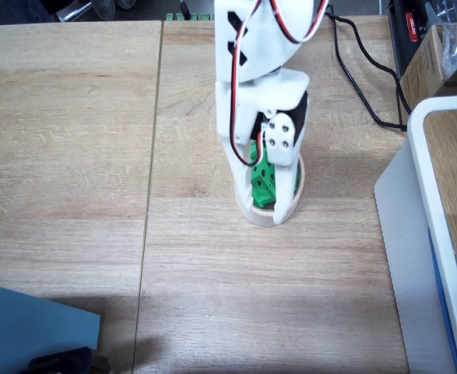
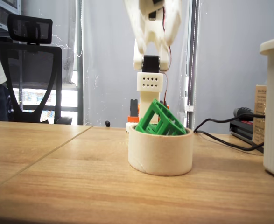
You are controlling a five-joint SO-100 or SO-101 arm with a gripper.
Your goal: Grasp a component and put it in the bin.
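Reaching down at a slant from above, the white plastic robot arm's gripper (image 1: 268, 183) has its tip above the cream ring of masking tape (image 1: 253, 212) that serves as the bin. From the side, the gripper (image 2: 151, 100) hovers clear above the bright green plastic part with round holes and an open frame (image 2: 159, 122). The fingers do not touch the green part, and the jaws are part open and have let go of it. The green part (image 1: 264, 185) is in the tape ring. It is tilted, with one corner poking up above the rim and the rest down in the hole. In the side view the cream tape ring (image 2: 161, 154) stands flat on the light wooden table (image 2: 57, 177), with nothing else in it that can be seen. Red and white wires (image 1: 271, 23) run along the arm. A large white-edged box (image 1: 430, 179) stands at the right of the top view, well apart from the ring. A blue sheet (image 1: 33, 327) lies at the bottom left corner of that view.
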